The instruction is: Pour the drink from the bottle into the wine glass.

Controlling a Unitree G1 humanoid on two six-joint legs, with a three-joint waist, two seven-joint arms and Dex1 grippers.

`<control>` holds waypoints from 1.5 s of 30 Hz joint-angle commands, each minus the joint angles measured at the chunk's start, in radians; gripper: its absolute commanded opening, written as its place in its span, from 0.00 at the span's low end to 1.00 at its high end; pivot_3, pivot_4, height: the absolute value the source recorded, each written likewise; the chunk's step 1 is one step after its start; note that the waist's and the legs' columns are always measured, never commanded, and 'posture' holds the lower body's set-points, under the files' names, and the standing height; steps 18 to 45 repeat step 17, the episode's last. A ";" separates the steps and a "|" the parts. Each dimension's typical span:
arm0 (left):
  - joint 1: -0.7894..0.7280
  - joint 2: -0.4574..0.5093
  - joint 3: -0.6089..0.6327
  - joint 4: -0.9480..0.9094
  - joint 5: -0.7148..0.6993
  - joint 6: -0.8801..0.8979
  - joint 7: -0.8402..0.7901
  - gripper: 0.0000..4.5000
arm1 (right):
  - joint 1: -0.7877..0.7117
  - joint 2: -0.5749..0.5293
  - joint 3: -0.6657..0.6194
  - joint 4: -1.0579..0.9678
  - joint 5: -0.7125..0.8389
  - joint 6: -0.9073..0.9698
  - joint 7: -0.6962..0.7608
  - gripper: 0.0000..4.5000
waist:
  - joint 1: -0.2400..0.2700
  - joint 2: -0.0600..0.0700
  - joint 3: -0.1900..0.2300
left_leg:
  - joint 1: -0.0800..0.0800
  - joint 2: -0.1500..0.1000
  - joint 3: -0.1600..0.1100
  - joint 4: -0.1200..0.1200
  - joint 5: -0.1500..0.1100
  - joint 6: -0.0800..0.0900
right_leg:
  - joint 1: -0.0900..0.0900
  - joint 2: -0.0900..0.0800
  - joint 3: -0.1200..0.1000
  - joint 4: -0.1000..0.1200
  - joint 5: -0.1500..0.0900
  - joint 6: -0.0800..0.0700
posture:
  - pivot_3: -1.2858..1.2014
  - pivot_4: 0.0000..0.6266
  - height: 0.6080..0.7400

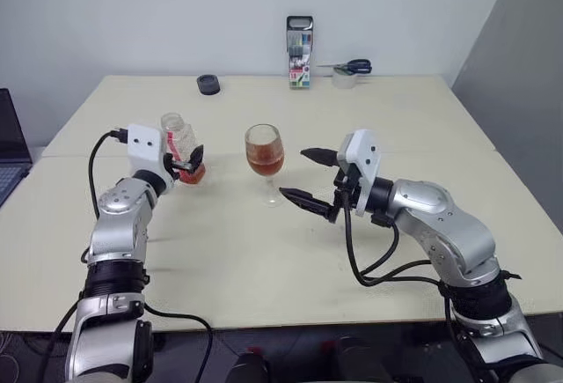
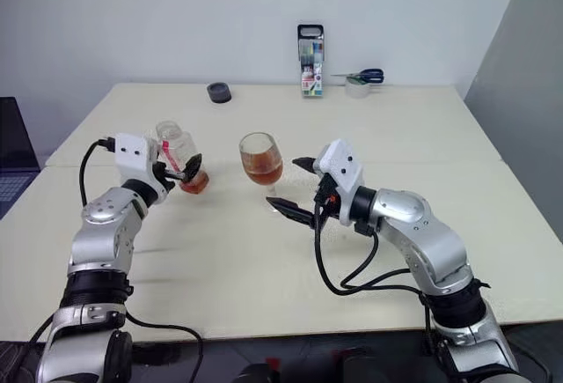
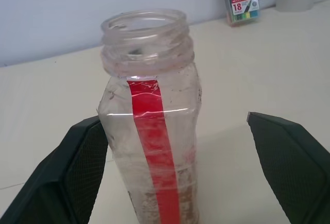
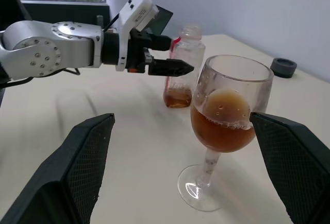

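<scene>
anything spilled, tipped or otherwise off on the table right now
Nothing stands out. The bottle stands upright and uncapped with a little drink left at its bottom, between the open fingers of the left hand. The wine glass is upright, about half full, and no puddle shows on the table.

The left arm reaches forward on the robot's left side, forearm roughly level, its left gripper (image 1: 187, 165) pointing ahead with the black fingers (image 3: 62, 172) spread wide. The right arm bends at the elbow and angles inward toward the left, its right gripper (image 1: 308, 176) held level, the fingers (image 4: 77, 167) parted equally wide.
</scene>
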 commanded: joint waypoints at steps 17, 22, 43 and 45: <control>0.356 -0.051 0.178 -0.249 -0.128 0.044 0.077 0.99 | 0.187 0.000 -0.017 -0.066 0.015 -0.079 -0.011 1.00 | 0.017 -0.002 -0.033 | 0.004 0.001 0.001 0.000 0.000 0.001 | 0.002 0.002 0.001 0.002 0.000 0.000 | 0.52 0.00 1.00; 0.356 -0.051 0.178 -0.249 -0.128 0.044 0.077 0.99 | 0.187 0.000 -0.017 -0.066 0.015 -0.079 -0.011 1.00 | 0.017 -0.002 -0.033 | 0.004 0.001 0.001 0.000 0.000 0.001 | 0.002 0.002 0.001 0.002 0.000 0.000 | 0.52 0.00 1.00; 0.356 -0.051 0.178 -0.249 -0.128 0.044 0.077 0.99 | 0.187 0.000 -0.017 -0.066 0.015 -0.079 -0.011 1.00 | 0.017 -0.002 -0.033 | 0.004 0.001 0.001 0.000 0.000 0.001 | 0.002 0.002 0.001 0.002 0.000 0.000 | 0.52 0.00 1.00; 0.356 -0.051 0.178 -0.249 -0.128 0.044 0.077 0.99 | 0.187 0.000 -0.017 -0.066 0.015 -0.079 -0.011 1.00 | 0.017 -0.002 -0.033 | 0.004 0.001 0.001 0.000 0.000 0.001 | 0.002 0.002 0.001 0.002 0.000 0.000 | 0.52 0.00 1.00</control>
